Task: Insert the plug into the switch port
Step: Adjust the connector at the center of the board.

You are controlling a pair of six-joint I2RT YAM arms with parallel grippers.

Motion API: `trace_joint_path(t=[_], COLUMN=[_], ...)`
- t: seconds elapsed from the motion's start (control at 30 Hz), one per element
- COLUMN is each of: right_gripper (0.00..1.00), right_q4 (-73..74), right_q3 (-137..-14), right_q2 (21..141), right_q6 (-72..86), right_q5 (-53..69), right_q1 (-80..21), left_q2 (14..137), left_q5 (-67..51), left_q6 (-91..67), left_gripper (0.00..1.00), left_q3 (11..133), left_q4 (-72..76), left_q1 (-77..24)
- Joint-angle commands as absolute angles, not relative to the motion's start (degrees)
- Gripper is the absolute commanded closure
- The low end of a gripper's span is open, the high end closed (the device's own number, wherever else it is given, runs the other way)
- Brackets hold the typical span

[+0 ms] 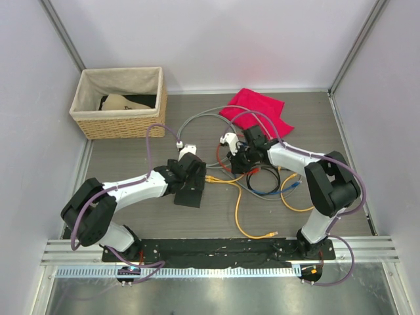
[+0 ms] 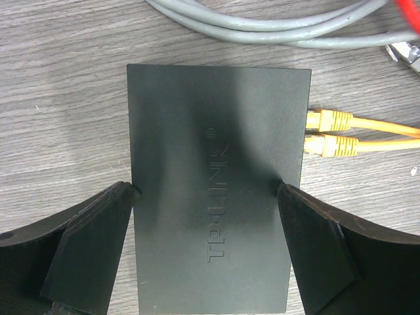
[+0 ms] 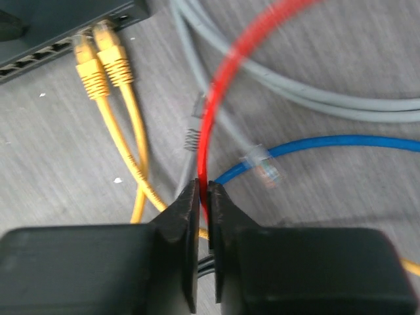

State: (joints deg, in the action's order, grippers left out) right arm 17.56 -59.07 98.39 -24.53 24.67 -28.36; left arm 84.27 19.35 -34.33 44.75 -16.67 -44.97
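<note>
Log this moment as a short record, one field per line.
switch: lying flat, under open left gripper
ports: two yellow plugs seated side by side
right gripper: shut on red cable; that cable's plug is not visible in the wrist view
blue cable: plug end loose, in no port

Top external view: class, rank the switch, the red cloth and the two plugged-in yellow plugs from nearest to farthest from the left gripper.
1. switch, under the open left gripper.
2. yellow plugs, in the switch's right edge.
3. red cloth, back right.
</note>
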Motion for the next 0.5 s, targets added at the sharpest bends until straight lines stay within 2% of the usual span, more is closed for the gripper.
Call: trace_joint_path(t=[0.0,0.1,0.33,0.47], right_gripper=[0.93,0.99,0.99,0.99], right_q4=[20.65,21.44,21.97,17.95], right_q3=[-61.96,-62.14,-63.89,-64.95], right_q2=[96.42,94.84,92.03,86.23], right_q6=[-26.89,-27.42,-25.93,-23.39], right_q5=[27.33,28.12,25.41,21.1], right_q1=[-29.09,-29.09,-29.18,-29.27], left_q2=[85.78,85.78,85.43,84.82], left_q5=[15.73,15.65,15.64,16.08], left_q6=[-35.33,-35.33,-35.24,-35.16], left_gripper=[0.04,0.05,0.05,0.05], left_q3=[42.54,42.45,42.28,42.19], left_q4=[-21.18,-20.92,-21.18,-21.18], left_q1=[-45.0,-45.0,-45.0,-45.0])
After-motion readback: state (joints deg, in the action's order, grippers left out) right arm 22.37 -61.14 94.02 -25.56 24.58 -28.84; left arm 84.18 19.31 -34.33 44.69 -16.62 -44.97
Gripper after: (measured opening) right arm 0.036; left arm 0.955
